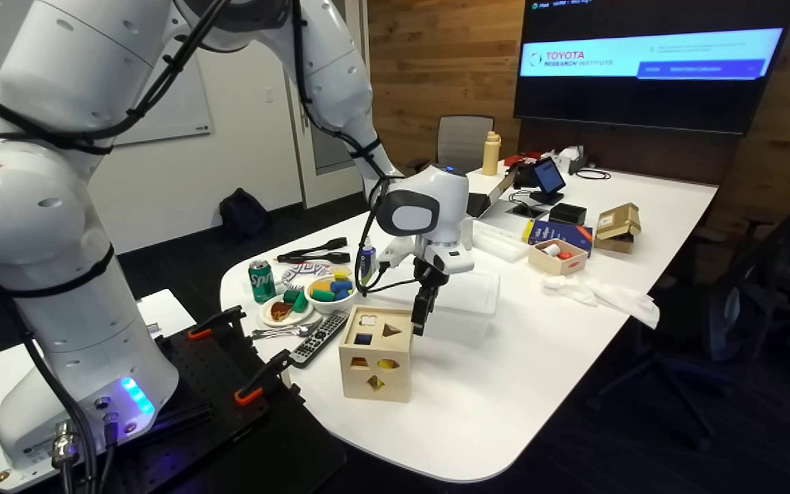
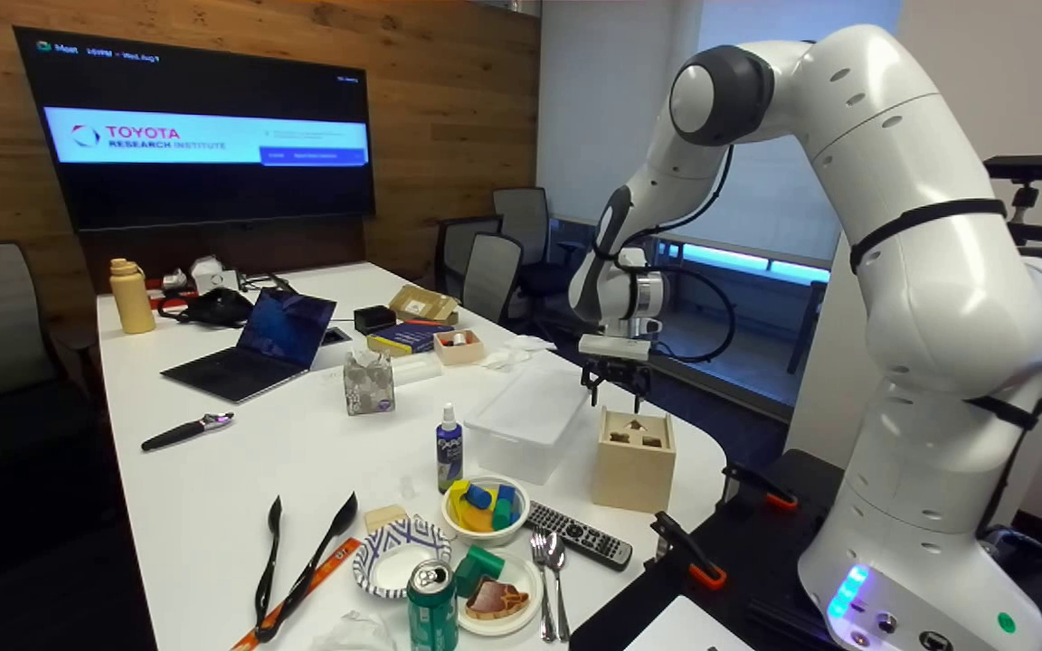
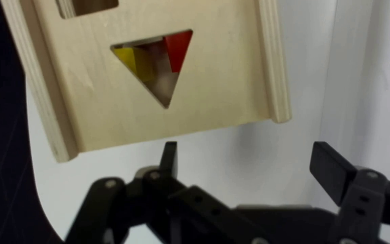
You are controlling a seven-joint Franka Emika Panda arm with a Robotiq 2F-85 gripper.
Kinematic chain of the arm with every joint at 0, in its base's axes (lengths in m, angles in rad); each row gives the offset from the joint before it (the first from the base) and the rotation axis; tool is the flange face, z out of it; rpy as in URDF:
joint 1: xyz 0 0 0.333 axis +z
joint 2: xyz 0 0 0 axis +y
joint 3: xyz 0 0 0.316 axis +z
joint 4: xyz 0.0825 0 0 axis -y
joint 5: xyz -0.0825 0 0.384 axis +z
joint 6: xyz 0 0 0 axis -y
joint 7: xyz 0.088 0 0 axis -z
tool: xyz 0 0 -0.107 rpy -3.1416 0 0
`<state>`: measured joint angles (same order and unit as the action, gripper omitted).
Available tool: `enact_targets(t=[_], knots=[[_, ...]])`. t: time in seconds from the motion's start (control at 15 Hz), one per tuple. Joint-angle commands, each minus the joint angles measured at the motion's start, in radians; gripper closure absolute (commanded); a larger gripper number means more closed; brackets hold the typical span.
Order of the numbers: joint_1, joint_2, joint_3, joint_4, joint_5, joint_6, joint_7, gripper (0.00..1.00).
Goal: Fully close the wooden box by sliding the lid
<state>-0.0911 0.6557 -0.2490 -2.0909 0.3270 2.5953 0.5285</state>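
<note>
The pale wooden box [image 1: 361,384] stands upright near the table's end, and it also shows in an exterior view [image 2: 631,484]. Its lid [image 3: 212,98] is the flat top panel with cut-out holes, lying between two side rails. In the wrist view the lid's near edge is about level with the rail ends. Yellow and red blocks show through the triangular hole. My gripper [image 3: 244,152] is open and empty, with its fingertips just off that edge of the box. In both exterior views the gripper [image 1: 422,319] [image 2: 616,398] points down beside the box, near its top.
A translucent plastic bin [image 2: 521,425] stands close beside the box. A remote [image 2: 580,535], a bowl of colored blocks [image 2: 485,540] and a spray bottle [image 2: 449,452] are nearby. A Sprite can [image 1: 261,283] and a plate with toy food stand further off.
</note>
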Motion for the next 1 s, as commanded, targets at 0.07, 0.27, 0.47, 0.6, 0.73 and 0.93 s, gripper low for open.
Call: enact_targets(t=[0.07,0.27,0.47,0.6,0.73,0.93], knots=[[0.046,-0.148,-0.04,-0.127,-0.016,0.127,0.051,0.0],[0.035,-0.255,-0.023,-0.182,-0.033,0.047,0.003,0.0],[0.022,-0.318,-0.003,-0.217,-0.054,-0.042,-0.033,0.0],[0.038,-0.343,-0.011,-0.249,-0.096,-0.037,-0.019,0.0],[0.048,-0.363,-0.01,-0.289,-0.133,-0.002,-0.009,0.0],[0.06,-0.39,-0.001,-0.339,-0.164,0.047,-0.001,0.0]])
